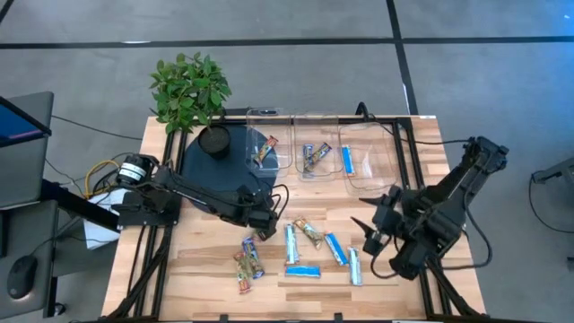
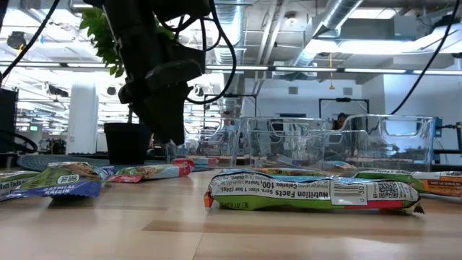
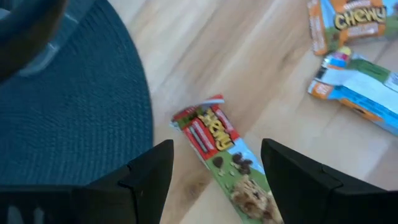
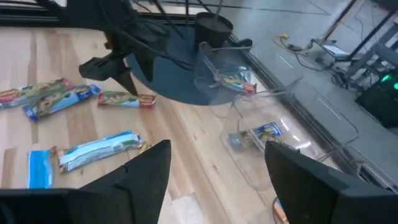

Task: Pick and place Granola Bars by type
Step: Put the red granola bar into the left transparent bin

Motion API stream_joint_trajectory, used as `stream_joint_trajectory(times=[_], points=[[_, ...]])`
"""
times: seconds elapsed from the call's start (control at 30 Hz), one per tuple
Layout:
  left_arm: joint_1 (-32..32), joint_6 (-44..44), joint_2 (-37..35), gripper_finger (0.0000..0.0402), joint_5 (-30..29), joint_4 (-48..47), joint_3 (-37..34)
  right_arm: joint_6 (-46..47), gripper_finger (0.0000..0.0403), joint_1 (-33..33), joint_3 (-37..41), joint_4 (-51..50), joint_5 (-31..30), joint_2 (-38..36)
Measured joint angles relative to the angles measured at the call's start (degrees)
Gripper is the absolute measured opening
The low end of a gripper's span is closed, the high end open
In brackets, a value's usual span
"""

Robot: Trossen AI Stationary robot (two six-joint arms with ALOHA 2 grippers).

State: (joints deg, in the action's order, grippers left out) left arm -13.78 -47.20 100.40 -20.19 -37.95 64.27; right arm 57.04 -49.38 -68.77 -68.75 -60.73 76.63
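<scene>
Several wrapped granola bars (image 1: 303, 256) lie flat on the wooden table's near middle, in blue, silvery and brown-orange wrappers. One red-and-green bar (image 3: 227, 162) lies beside the dark round mat's edge. My left gripper (image 3: 216, 152) hangs open over it, a finger to either side, clear of it; the right wrist view shows this too (image 4: 118, 68). My right gripper (image 1: 372, 231) is open in the air over the table's right part, with nothing between its fingers (image 4: 214, 162). Three clear tubs at the far edge hold bars: a brown-orange one (image 1: 264, 151), two (image 1: 314, 155), and a blue one (image 1: 346, 160).
A dark round mat (image 1: 220, 170) with a potted plant (image 1: 190, 90) takes up the far left. The clear tubs (image 1: 368, 157) stand in a row along the far edge. Cables run over the mat and beside the left arm's base (image 1: 134, 170). Bare wood shows at the near left.
</scene>
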Motion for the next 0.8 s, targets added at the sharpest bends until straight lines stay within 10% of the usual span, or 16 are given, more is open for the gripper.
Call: stream_joint_trajectory(times=[0.8], points=[[-2.0,-0.1,0.0,0.0238,2.6,9.3,-7.0,1.5,0.0255,-1.6,0.0,1.3,-5.0,1.5]])
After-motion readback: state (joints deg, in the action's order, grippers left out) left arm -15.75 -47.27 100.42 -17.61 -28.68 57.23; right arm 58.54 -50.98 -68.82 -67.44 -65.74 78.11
